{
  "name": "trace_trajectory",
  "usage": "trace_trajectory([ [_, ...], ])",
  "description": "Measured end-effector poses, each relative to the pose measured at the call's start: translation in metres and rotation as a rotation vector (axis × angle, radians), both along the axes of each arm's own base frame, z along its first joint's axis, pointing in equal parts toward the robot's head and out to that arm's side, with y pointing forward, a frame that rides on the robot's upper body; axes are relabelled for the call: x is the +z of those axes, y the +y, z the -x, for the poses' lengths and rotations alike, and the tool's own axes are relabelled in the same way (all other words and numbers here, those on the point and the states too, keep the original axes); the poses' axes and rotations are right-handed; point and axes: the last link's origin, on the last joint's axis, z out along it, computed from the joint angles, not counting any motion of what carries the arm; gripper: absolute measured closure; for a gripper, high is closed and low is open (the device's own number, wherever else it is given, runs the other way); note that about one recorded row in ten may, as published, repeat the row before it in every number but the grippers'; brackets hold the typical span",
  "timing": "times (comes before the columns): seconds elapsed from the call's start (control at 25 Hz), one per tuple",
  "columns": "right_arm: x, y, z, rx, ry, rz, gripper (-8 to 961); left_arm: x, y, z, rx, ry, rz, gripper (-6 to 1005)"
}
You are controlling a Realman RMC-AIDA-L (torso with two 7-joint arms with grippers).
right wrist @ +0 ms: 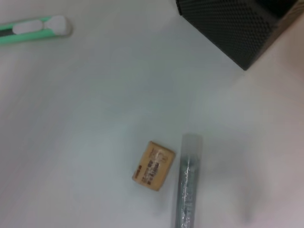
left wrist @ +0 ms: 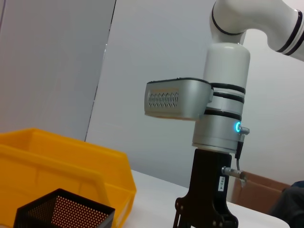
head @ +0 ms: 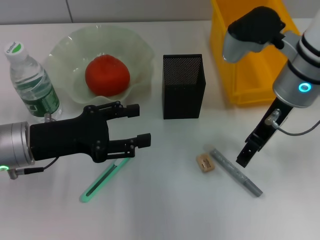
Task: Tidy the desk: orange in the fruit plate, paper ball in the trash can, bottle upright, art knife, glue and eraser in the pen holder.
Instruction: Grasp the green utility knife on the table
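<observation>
- The left hand (head: 142,125), black with its two fingers spread apart and nothing between them, is seen in the head view well above the white surface (head: 160,210), reaching in from the robot's left.
- The mint-green art knife (head: 106,180) lies flat on the surface just under and beyond the lower finger, its white end partly hidden by that finger; it is not touched.
- The right hand (head: 246,156) hangs point-down above the surface; its fingers are apart.
- The grey tube-shaped glue stick (head: 236,172) lies flat, just beside the right hand's tip, and the small tan rectangular eraser (head: 205,163) rests close beside the glue's upper end.
- The black mesh pen holder (head: 183,86) stands upright between the two hands, farther back.
- The red-orange fruit (head: 107,75) sits in the pale green wavy glass plate (head: 142,52), behind the left hand.
- The clear plastic bottle with a green label (head: 31,82) stands upright beside the plate.
- The yellow plastic bin (head: 250,75) is placed behind the right arm.
</observation>
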Motion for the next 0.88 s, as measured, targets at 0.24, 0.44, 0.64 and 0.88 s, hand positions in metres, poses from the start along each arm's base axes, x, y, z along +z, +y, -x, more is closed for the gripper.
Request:
trace_trajectory([
  [0.24,-0.005,0.002,0.000,0.013,-0.002,-0.003,224,0.000,0.001,0.000,0.003,0.004,-0.003,209],
  [0.44,-0.006,0.004,0.014,0.051,0.071,-0.006,224,0.000,0.001,0.000,0.004,0.005,-0.004,210],
  [0.64,-0.013,0.009,0.036,0.125,0.093,0.011,225,0.000,0.002,0.001,0.009,0.010,-0.009,210],
  [0.88,-0.018,0.010,0.045,0.196,0.174,-0.014,226,0.001,0.002,0.008,0.038,0.020,-0.030,211],
])
